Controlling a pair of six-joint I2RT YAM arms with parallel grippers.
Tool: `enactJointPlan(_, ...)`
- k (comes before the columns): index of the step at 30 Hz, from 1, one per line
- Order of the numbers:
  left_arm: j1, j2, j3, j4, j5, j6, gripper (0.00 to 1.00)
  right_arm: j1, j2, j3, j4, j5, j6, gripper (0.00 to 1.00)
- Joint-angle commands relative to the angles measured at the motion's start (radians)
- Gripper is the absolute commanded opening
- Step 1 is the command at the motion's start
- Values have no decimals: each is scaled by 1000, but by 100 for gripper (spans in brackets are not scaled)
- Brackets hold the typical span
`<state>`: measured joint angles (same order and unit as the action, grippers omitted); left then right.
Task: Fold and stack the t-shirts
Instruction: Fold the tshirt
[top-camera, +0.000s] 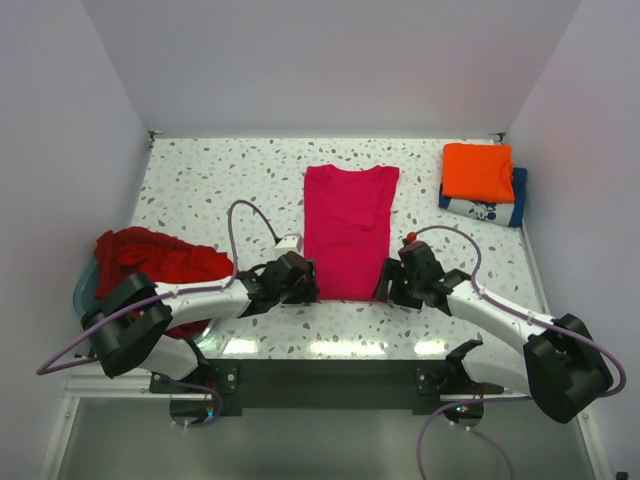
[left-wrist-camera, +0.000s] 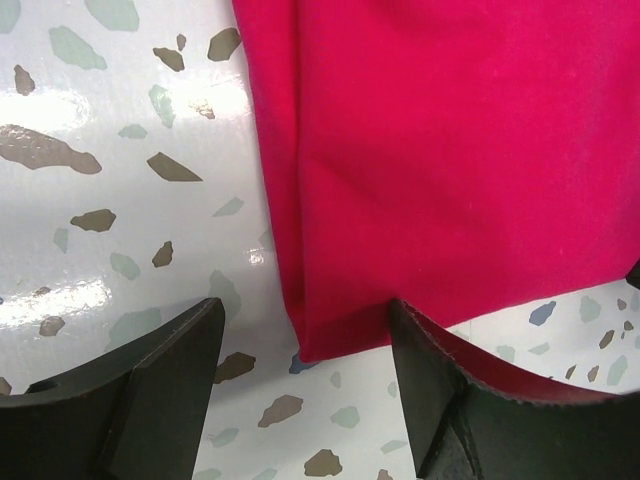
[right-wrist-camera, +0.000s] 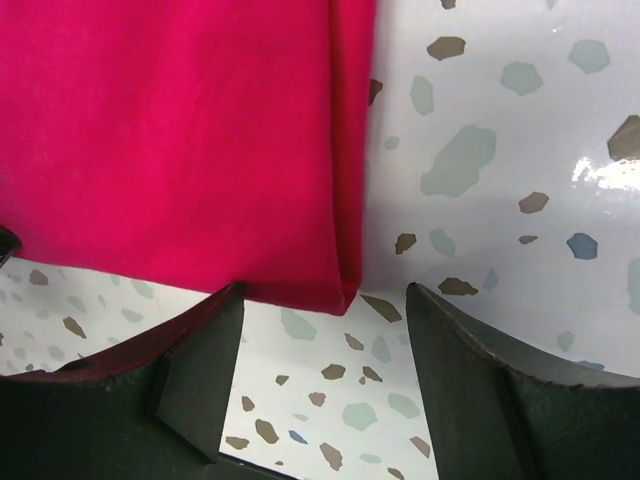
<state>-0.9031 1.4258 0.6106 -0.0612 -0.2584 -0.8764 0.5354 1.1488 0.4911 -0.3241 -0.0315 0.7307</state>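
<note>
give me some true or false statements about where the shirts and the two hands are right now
1. The pink t-shirt lies flat on the table, between the two arms. True.
2. The orange t-shirt sits under the navy t-shirt. False: the orange one lies on top of the navy one.
3. The left hand and the right hand each straddle a near corner of the pink t-shirt, jaws open. True.
4. The dark red shirts are folded on the far-right stack. False: they lie crumpled at the left, over the tub.
</note>
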Motion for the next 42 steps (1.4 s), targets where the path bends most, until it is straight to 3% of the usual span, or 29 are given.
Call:
enactJointPlan(1,-8,22,-17,-19,-10,-27,71,17,26,-9,39,28,21,69)
enactJointPlan(21,-10,-4,-54,-32,-47,-55,61,51,123,-10,34,117,36,48)
enactJointPlan(29,-11,30,-55,4,-13,-41,45,51,127,-11,34,120,33,45)
enactJointPlan(34,-20,32,-58,21,8,-41,41,52,131,-14,31,122,32,40)
enactJointPlan(38,-31,24,-71,23,19,-47,34,63,123,-14,25,120,32,31)
enactJointPlan(42,-34,21,-95,40,45,-59,17,80,114,-13,7,127,35,12)
